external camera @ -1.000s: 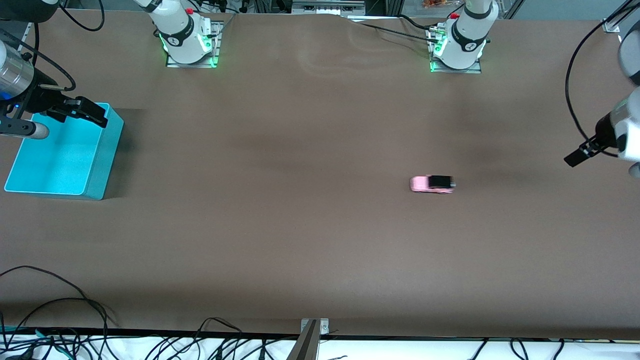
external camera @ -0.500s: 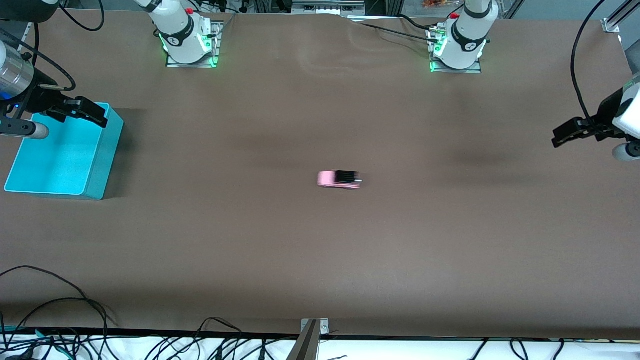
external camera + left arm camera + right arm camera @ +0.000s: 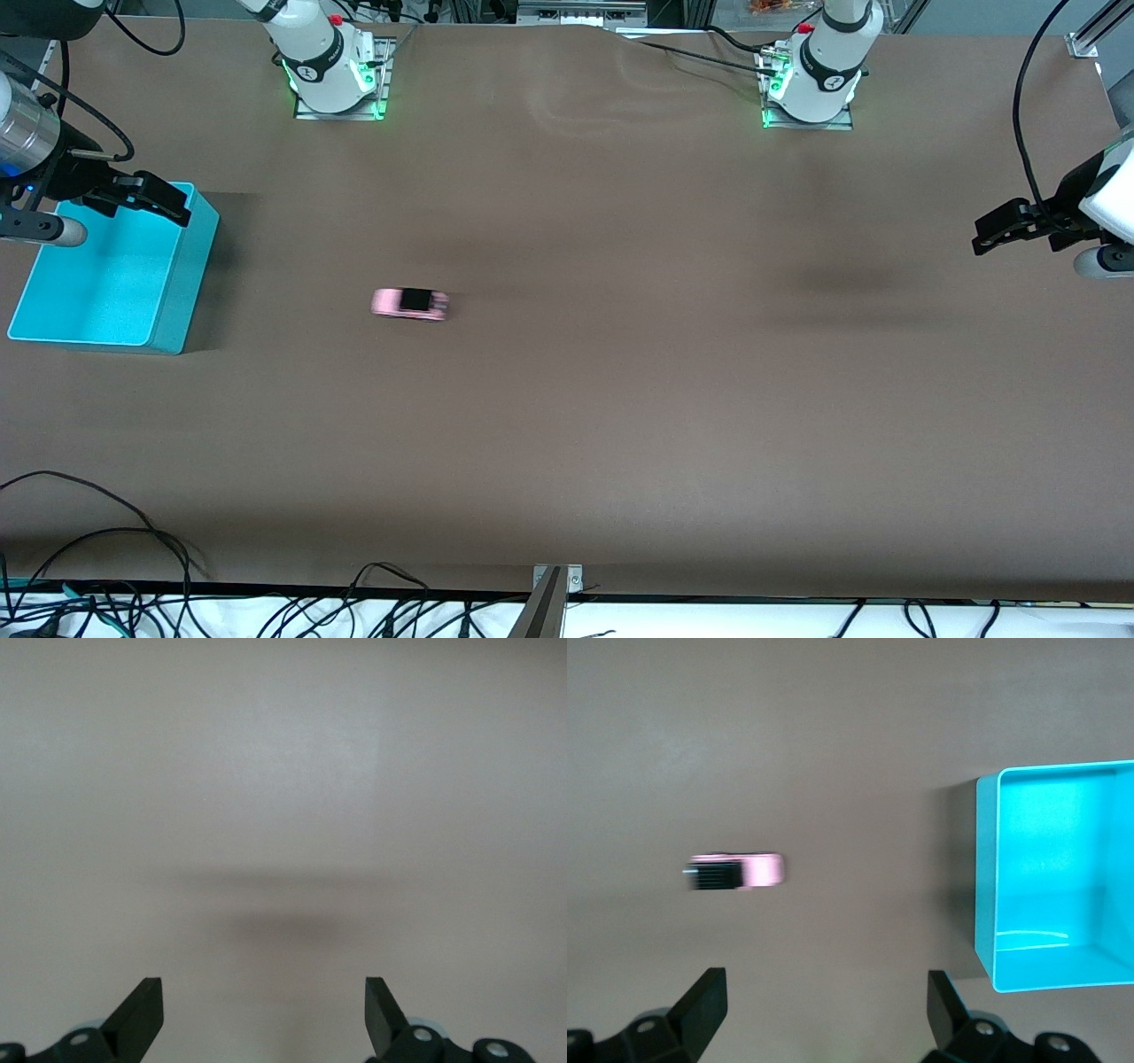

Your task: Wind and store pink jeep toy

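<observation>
The pink jeep toy, light pink with a black roof panel, is on the brown table toward the right arm's end, blurred as it rolls; it also shows in the right wrist view. The turquoise bin stands at the right arm's end, and shows in the right wrist view. My right gripper is open and empty, up over the bin's rim; its fingertips frame bare table. My left gripper is open and empty, up at the left arm's end; its fingertips frame bare table.
The brown table is bare around the jeep. Both arm bases stand along the table's edge farthest from the front camera. Loose cables lie at the edge nearest the front camera.
The jeep has rolled across the table from the left arm's side toward the bin. The left gripper swung round and shifted slightly. The right arm has not moved.
</observation>
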Controlling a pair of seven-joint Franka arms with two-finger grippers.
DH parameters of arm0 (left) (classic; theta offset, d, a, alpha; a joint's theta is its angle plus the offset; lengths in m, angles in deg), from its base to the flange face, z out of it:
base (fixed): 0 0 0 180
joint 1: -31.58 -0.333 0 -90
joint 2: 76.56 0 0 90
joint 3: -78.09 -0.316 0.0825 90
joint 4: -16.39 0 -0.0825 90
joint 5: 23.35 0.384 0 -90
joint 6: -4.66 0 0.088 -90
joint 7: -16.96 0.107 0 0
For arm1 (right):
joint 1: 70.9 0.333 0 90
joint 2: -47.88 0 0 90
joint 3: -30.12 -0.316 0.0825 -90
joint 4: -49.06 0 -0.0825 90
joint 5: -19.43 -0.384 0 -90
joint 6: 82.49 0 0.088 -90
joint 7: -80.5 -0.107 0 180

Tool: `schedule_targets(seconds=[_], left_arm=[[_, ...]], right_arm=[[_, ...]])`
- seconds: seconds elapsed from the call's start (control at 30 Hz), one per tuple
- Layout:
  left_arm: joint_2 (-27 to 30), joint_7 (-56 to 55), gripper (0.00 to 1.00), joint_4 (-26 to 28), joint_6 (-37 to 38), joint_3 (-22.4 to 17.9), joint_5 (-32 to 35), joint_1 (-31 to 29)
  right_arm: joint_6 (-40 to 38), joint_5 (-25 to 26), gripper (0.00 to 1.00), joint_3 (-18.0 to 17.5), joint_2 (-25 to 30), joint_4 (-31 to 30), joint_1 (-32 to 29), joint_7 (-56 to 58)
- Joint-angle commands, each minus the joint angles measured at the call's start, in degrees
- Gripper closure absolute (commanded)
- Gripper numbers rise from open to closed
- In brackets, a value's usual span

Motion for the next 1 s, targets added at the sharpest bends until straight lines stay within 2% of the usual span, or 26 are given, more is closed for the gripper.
schedule_targets(seconds=[0.0, 0.7, 0.97], left_arm=[[-0.8, 2.1, 0.00, -2.1, 1.6, -0.3, -1.0, 0.3], [-0.3, 6.1, 0.00, -2.1, 1.7, 0.1, -0.8, 0.1], [-0.8, 5.8, 0.00, -2.2, 1.5, 1.8, -0.7, 0.2]], right_arm=[[-0.7, 0.0, 0.00, -0.2, -0.6, 1.3, -0.2, 0.7], [-1.1, 0.0, 0.00, -0.2, -0.7, 1.2, -0.4, 0.6], [-1.1, 0.0, 0.00, -0.1, -1.2, 1.1, -0.4, -0.1]])
